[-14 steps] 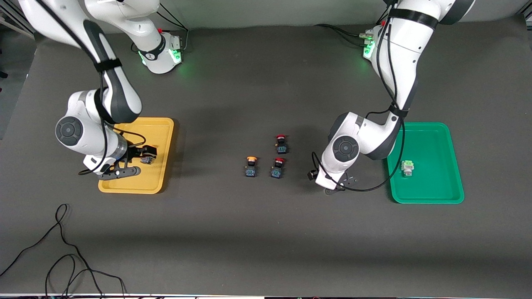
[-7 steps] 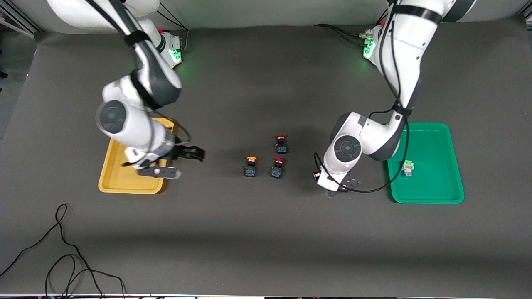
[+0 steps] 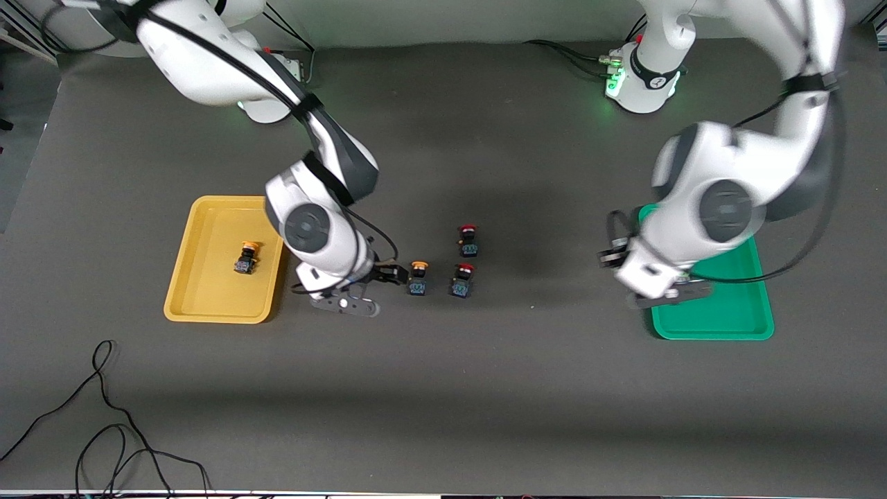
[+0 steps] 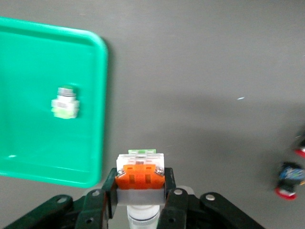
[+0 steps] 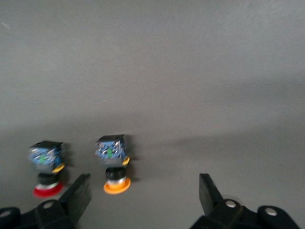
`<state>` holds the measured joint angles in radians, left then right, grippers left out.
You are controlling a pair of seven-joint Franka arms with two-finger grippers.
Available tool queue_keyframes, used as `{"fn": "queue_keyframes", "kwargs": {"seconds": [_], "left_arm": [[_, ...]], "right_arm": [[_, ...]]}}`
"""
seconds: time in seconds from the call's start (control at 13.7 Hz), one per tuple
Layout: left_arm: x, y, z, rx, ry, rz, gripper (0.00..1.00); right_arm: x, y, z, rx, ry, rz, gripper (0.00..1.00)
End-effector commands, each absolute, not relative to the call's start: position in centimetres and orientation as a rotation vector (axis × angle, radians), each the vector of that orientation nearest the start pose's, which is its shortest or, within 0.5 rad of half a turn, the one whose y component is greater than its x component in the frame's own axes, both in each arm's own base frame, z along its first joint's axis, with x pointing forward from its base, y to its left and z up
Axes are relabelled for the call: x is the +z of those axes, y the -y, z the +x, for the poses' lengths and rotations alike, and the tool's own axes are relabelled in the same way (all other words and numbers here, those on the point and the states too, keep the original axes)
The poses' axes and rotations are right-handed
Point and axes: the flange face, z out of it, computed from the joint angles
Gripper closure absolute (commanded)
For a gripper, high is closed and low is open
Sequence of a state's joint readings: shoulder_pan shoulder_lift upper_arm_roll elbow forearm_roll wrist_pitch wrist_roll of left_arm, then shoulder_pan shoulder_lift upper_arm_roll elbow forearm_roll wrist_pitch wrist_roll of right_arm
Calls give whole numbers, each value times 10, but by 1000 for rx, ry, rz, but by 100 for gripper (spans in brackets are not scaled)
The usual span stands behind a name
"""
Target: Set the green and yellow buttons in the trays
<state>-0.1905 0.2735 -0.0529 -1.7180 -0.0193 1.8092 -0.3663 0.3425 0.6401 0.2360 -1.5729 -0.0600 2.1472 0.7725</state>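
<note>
A mustard yellow tray point(image 3: 208, 291) holds one yellow-capped button point(image 3: 246, 258). A second yellow-capped button point(image 3: 418, 277) stands on the mat at mid-table; it also shows in the right wrist view point(image 5: 113, 164). My right gripper point(image 3: 391, 274) point(image 5: 145, 202) is open and empty beside it, on the yellow tray's side. My left gripper point(image 3: 666, 291) point(image 4: 140, 188) is shut on a white-bodied button with an orange block and green face point(image 4: 140, 168), over the mat at the green tray's point(image 3: 734, 312) point(image 4: 28, 57) edge. Another white green-faced button point(image 4: 66, 101) lies in that tray.
Two red-capped buttons point(image 3: 469, 239) point(image 3: 463, 279) stand beside the loose yellow button, toward the left arm's end; one shows in the right wrist view point(image 5: 46, 164). Loose black cable point(image 3: 104, 416) lies near the table's front edge.
My right gripper let go of a yellow button in the yellow tray and moved across to the loose yellow button. My left arm moved from the mat toward the green tray.
</note>
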Motion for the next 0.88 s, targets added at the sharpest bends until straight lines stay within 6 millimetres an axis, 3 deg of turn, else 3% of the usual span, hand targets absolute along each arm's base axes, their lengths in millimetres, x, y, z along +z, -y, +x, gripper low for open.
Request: {"fn": "queue_keyframes", "kwargs": {"seconds": [0.0,0.15,0.22,0.44,0.58,0.73,0.8], "left_arm": [[403,53,584,356,66,-3143,90],[389,-12,581,331,4,-3153,90],[372,-38,579,291,-16,-3146,91],[296,-83,560,158,-128,-3114,91],[263,-104,551,112,-183,-3119,90],[238,-105,554,89,-183,-3122,90],[229,-106,555,67,-182,-3123,90]], "right_arm": [[233,-384,600,99,-354,-3095,0],[210,-402,592,60,-352,-3091,0],[200,-414,590,48,-359,-3090,0],[189,-420,586,19,-332,-3111,0],[172,-425,578,41,-331,-3125,0],[166,-426,577,2,-336,-3133,1],[163,-424,576,-10,-315,-3150,26]]}}
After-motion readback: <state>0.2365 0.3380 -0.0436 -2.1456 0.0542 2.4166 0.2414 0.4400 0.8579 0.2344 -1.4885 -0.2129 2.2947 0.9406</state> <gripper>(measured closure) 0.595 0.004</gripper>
